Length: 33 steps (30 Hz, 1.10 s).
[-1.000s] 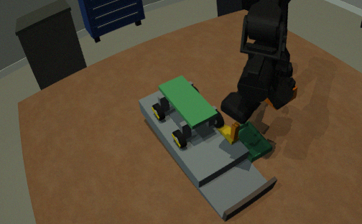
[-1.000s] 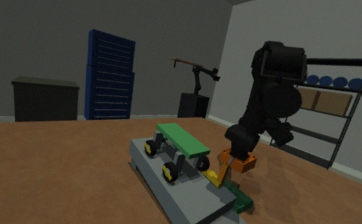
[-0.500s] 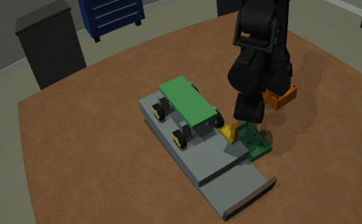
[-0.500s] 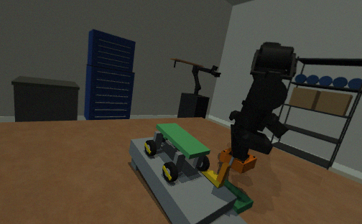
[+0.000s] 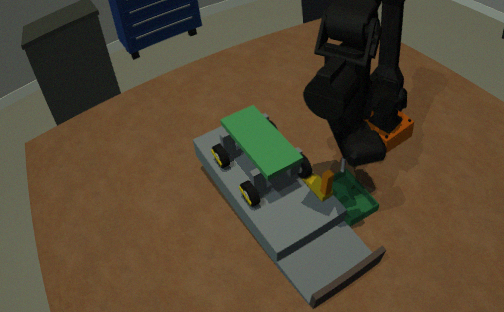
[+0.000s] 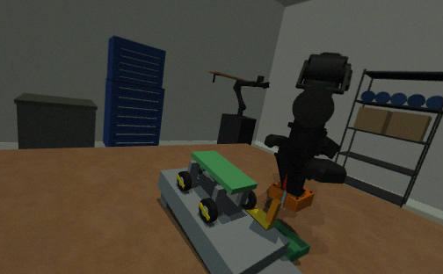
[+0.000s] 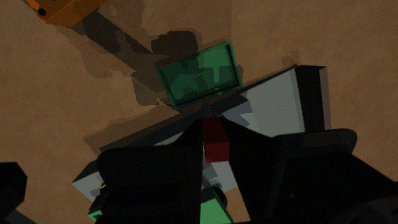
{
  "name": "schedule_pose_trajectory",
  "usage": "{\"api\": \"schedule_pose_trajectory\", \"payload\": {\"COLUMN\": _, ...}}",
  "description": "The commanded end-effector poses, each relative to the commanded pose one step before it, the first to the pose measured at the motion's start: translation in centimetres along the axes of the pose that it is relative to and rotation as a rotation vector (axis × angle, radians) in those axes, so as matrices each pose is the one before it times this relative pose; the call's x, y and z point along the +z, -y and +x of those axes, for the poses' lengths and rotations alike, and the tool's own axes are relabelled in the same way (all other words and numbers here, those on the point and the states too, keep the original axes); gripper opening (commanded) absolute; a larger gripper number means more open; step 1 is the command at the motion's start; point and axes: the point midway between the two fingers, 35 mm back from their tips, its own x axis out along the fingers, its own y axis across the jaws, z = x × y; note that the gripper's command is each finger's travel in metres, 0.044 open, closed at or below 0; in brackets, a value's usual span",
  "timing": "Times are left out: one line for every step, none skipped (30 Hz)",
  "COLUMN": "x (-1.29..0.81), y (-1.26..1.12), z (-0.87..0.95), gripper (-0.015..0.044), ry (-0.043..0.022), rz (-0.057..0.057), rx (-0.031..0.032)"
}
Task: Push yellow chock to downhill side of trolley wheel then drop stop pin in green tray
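Note:
The trolley (image 5: 260, 140) (image 6: 221, 171), with a green deck and yellow-hubbed wheels, stands on the grey ramp (image 5: 285, 220) (image 6: 224, 237) (image 7: 270, 105). The yellow chock (image 5: 316, 186) (image 6: 263, 218) with its orange handle (image 5: 327, 181) (image 6: 272, 212) sits against the downhill side of the trolley's near right wheel (image 5: 305, 167). My gripper (image 5: 346, 162) (image 6: 286, 186) (image 7: 209, 123) is shut on the red-headed stop pin (image 7: 215, 142) (image 6: 286, 180). It holds the pin, shaft down, above the green tray (image 5: 360, 200) (image 6: 296, 248) (image 7: 200, 75), which lies beside the ramp.
The arm's orange base (image 5: 397, 132) (image 6: 299, 199) (image 7: 60, 10) stands right behind the tray. The ramp ends in a dark lip (image 5: 350, 272) at its low end. A blue tool cabinet (image 5: 155, 20) (image 6: 134, 92), a dark bin (image 5: 70, 65) and a shelf (image 6: 395, 132) stand beyond the table.

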Motion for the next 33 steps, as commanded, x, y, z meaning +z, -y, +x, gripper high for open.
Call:
{"api": "schedule_pose_trajectory", "payload": {"x": -0.071, "y": -0.017, "z": -0.103, "gripper": 0.0, "ry": 0.00279, "rz": -0.0952, "rx": -0.02429}}
{"api": "schedule_pose_trajectory", "payload": {"x": -0.012, "y": -0.015, "z": -0.009, "gripper": 0.0, "ry": 0.00138, "rz": -0.03, "rx": -0.00584}}
{"api": "schedule_pose_trajectory", "payload": {"x": -0.012, "y": -0.015, "z": -0.01, "gripper": 0.0, "ry": 0.00114, "rz": -0.03, "rx": -0.00589}}
{"api": "schedule_pose_trajectory", "payload": {"x": -0.012, "y": -0.015, "z": -0.01, "gripper": 0.0, "ry": 0.00091, "rz": -0.0301, "rx": -0.00593}}
{"api": "schedule_pose_trajectory", "payload": {"x": -0.011, "y": -0.016, "z": -0.011, "gripper": 0.0, "ry": 0.00068, "rz": -0.0301, "rx": -0.00597}}
{"api": "schedule_pose_trajectory", "payload": {"x": -0.009, "y": -0.013, "z": -0.009, "gripper": 0.0, "ry": 0.00038, "rz": -0.0248, "rx": -0.00494}}
{"api": "schedule_pose_trajectory", "payload": {"x": -0.005, "y": -0.008, "z": -0.006, "gripper": 0.0, "ry": 0.00015, "rz": -0.0149, "rx": -0.00297}}
{"api": "schedule_pose_trajectory", "payload": {"x": -0.002, "y": -0.003, "z": -0.002, "gripper": 0.0, "ry": 0.00004, "rz": -0.005, "rx": -0.00099}}
{"api": "schedule_pose_trajectory", "payload": {"x": 0.0, "y": 0.0, "z": 0.0, "gripper": 0.0, "ry": 0.0, "rz": 0.0, "rx": 0.0}}
{"api": "schedule_pose_trajectory", "payload": {"x": 0.0, "y": 0.0, "z": 0.0, "gripper": 0.0, "ry": 0.0, "rz": 0.0, "rx": 0.0}}
{"api": "schedule_pose_trajectory", "payload": {"x": 0.0, "y": 0.0, "z": 0.0, "gripper": 0.0, "ry": 0.0, "rz": 0.0, "rx": 0.0}}
{"api": "schedule_pose_trajectory", "payload": {"x": 0.0, "y": 0.0, "z": 0.0, "gripper": 0.0, "ry": 0.0, "rz": 0.0, "rx": 0.0}}
{"api": "schedule_pose_trajectory", "payload": {"x": 0.042, "y": -0.004, "z": 0.042, "gripper": 0.0, "ry": 0.0001, "rz": -0.0006, "rx": -0.00011}}
{"api": "schedule_pose_trajectory", "payload": {"x": 0.126, "y": -0.012, "z": 0.125, "gripper": 0.0, "ry": 0.00031, "rz": -0.0018, "rx": -0.00033}}
{"api": "schedule_pose_trajectory", "payload": {"x": 0.15, "y": -0.014, "z": 0.149, "gripper": 0.0, "ry": 0.00037, "rz": -0.0022, "rx": -0.00039}}
{"api": "schedule_pose_trajectory", "payload": {"x": 0.22, "y": -0.022, "z": 0.219, "gripper": 0.0, "ry": 0.00054, "rz": -0.0031, "rx": -0.00057}}
{"api": "schedule_pose_trajectory", "payload": {"x": 0.221, "y": -0.021, "z": 0.22, "gripper": 0.0, "ry": 0.0005, "rz": -0.0028, "rx": -0.0005}}
{"api": "schedule_pose_trajectory", "payload": {"x": 0.233, "y": -0.024, "z": 0.233, "gripper": 0.0, "ry": 0.00052, "rz": -0.0029, "rx": -0.00052}}
{"api": "schedule_pose_trajectory", "payload": {"x": 0.231, "y": -0.025, "z": 0.231, "gripper": 0.0, "ry": 0.00051, "rz": -0.0028, "rx": -0.00051}}
{"api": "schedule_pose_trajectory", "payload": {"x": 0.238, "y": -0.027, "z": 0.238, "gripper": 0.0, "ry": 0.00053, "rz": -0.0029, "rx": -0.00052}}
{"api": "schedule_pose_trajectory", "payload": {"x": 0.23, "y": -0.028, "z": 0.231, "gripper": 0.0, "ry": 0.00051, "rz": -0.0028, "rx": -0.0005}}
{"api": "schedule_pose_trajectory", "payload": {"x": 0.179, "y": -0.023, "z": 0.18, "gripper": 0.0, "ry": 0.0004, "rz": -0.0022, "rx": -0.00039}}
{"api": "schedule_pose_trajectory", "payload": {"x": 0.108, "y": -0.014, "z": 0.108, "gripper": 0.0, "ry": 0.00024, "rz": -0.0013, "rx": -0.00023}}
{"api": "schedule_pose_trajectory", "payload": {"x": 0.036, "y": -0.005, "z": 0.036, "gripper": 0.0, "ry": 0.00008, "rz": -0.0004, "rx": -0.00008}}
{"api": "schedule_pose_trajectory", "payload": {"x": 0.0, "y": 0.0, "z": 0.0, "gripper": 0.0, "ry": 0.0, "rz": 0.0, "rx": 0.0}}
{"api": "schedule_pose_trajectory", "payload": {"x": 0.0, "y": 0.0, "z": 0.0, "gripper": 0.0, "ry": 0.0, "rz": 0.0, "rx": 0.0}}
{"api": "schedule_pose_trajectory", "payload": {"x": 0.001, "y": 0.004, "z": 0.035, "gripper": 0.0, "ry": 0.00024, "rz": 0.0001, "rx": -0.003}}
{"api": "schedule_pose_trajectory", "payload": {"x": 0.003, "y": 0.012, "z": 0.105, "gripper": 0.0, "ry": 0.00066, "rz": 0.0003, "rx": -0.00902}}
{"api": "schedule_pose_trajectory", "payload": {"x": 0.003, "y": 0.021, "z": 0.143, "gripper": 0.0, "ry": 0.00069, "rz": 0.0004, "rx": -0.01186}}
{"api": "schedule_pose_trajectory", "payload": {"x": 0.003, "y": 0.029, "z": 0.215, "gripper": 0.0, "ry": 0.00075, "rz": 0.0005, "rx": -0.01818}}
{"api": "schedule_pose_trajectory", "payload": {"x": 0.0, "y": 0.051, "z": 0.257, "gripper": 0.0, "ry": 0.00027, "rz": 0.0003, "rx": -0.01977}}
{"api": "schedule_pose_trajectory", "payload": {"x": -0.001, "y": 0.046, "z": 0.255, "gripper": 0.0, "ry": -0.00012, "rz": 0.0001, "rx": -0.02009}}
{"api": "schedule_pose_trajectory", "payload": {"x": -0.002, "y": 0.064, "z": 0.276, "gripper": 0.0, "ry": -0.00052, "rz": 0.0, "rx": -0.0167}}
